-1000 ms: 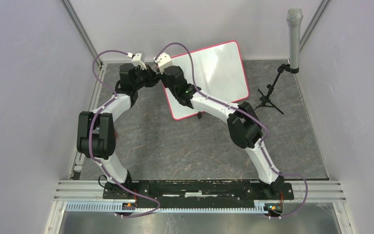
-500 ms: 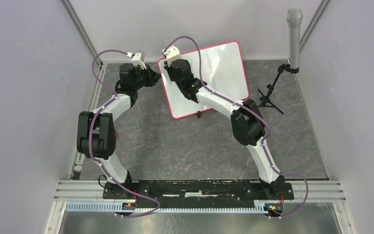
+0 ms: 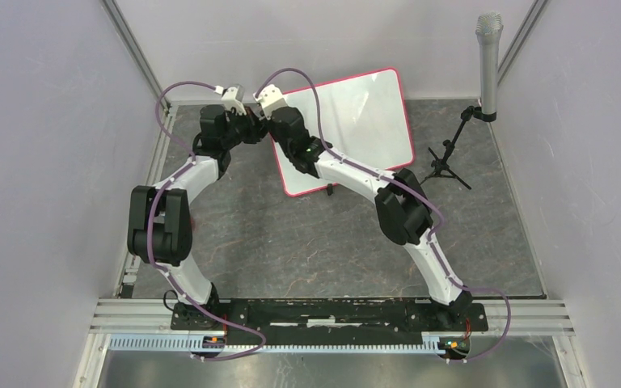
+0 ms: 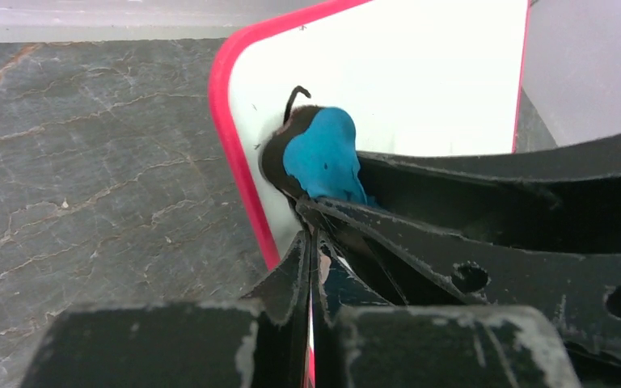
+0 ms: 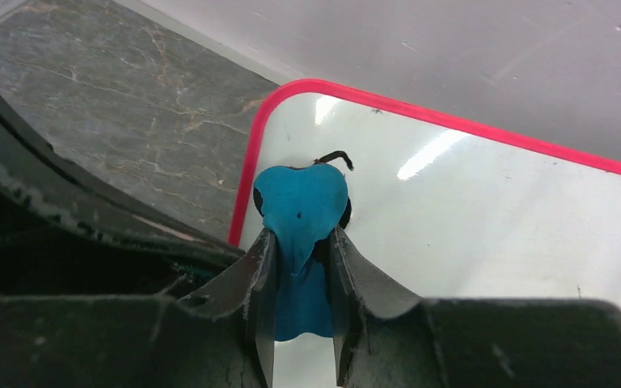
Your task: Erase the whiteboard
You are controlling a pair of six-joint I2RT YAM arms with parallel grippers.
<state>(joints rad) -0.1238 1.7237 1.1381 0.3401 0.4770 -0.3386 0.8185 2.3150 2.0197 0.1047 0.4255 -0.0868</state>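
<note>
while the glossy white rectangular whiteboard (image 3: 364, 121) with a thin pink-red frame is set askew at the far middle of the grey stone-patterned table (image 3: 291, 242), its left edge is pinched by the closed left gripper (image 4: 310, 246). a soft blue eraser pad (image 5: 301, 202) is clamped in the right gripper (image 5: 299, 242) and pressed on the board near a rounded corner. a short curved black strand (image 5: 335, 157) is seen at the pad's upper edge.
</note>
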